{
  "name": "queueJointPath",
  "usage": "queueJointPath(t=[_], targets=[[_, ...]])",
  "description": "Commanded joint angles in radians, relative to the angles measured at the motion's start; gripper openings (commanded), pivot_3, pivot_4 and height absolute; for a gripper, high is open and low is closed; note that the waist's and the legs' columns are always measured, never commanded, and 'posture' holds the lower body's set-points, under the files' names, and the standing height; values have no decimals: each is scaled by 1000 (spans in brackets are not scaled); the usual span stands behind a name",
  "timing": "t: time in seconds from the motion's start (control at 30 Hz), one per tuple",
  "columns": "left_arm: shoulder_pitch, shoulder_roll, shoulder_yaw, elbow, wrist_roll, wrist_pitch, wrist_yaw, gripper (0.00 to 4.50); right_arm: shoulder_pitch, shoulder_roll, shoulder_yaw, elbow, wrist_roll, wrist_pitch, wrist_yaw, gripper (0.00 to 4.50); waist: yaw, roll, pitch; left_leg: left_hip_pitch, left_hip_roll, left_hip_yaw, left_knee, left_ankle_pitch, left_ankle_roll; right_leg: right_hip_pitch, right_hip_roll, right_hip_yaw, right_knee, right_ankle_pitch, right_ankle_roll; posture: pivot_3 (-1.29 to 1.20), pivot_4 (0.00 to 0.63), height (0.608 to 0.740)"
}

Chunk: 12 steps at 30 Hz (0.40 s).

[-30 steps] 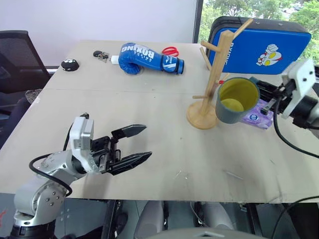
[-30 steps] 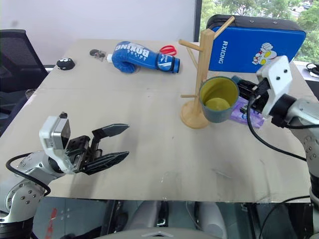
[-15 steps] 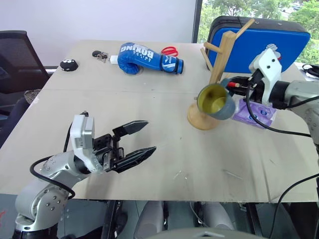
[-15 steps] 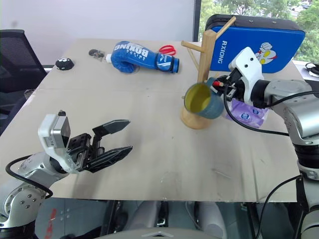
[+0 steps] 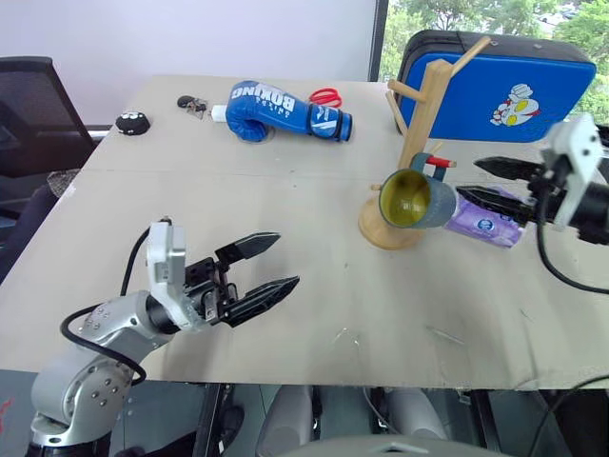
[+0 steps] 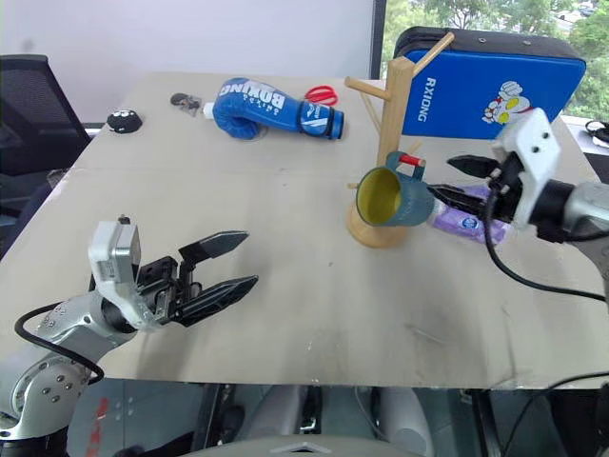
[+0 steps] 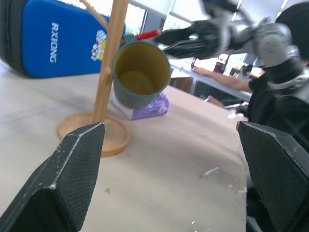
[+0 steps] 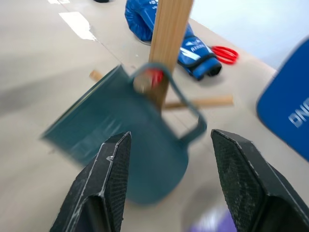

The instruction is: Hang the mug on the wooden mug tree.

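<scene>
**Teal mug on its peg, gripper clear**

The mug (image 6: 395, 195) hangs by its handle from a red-tipped peg of the wooden mug tree (image 6: 385, 143), tilted mouth-out. The right gripper (image 6: 464, 181), spread, sits just beside it; the left gripper (image 5: 271, 267) is spread too. It may slip off if nudged. The right wrist view shows the handle looped, seemingly securely.

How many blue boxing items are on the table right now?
2. A blue boxing glove lies at the table's far side, next to red scissors. A blue padded boxing target stands at the far right corner, behind the wooden mug tree. Others may be out of frame.
</scene>
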Motion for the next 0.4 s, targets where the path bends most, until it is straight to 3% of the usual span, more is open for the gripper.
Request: queueJointPath(t=[0.03,0.2,0.4], targets=[[39,27,13,34,69,-17,-13,4500,202,30,-183,-78,19,-19,25,2597,0,0,0,0,0,0,0,0,0,0,0,0,0,0,0,0,150,740],[95,61,28,113,151,-55,-75,4500,523,143,-276,-91,-66,-155,35,2597,-6,1,0,1,0,2,0,0,0,0,0,1,0,0,1,0,150,740],[89,69,14,160,204,-72,-104,4500,634,214,-228,-50,-152,-295,14,2597,-7,0,-1,4,1,3,1,0,0,0,0,3,1,-2,4,0,150,740]])
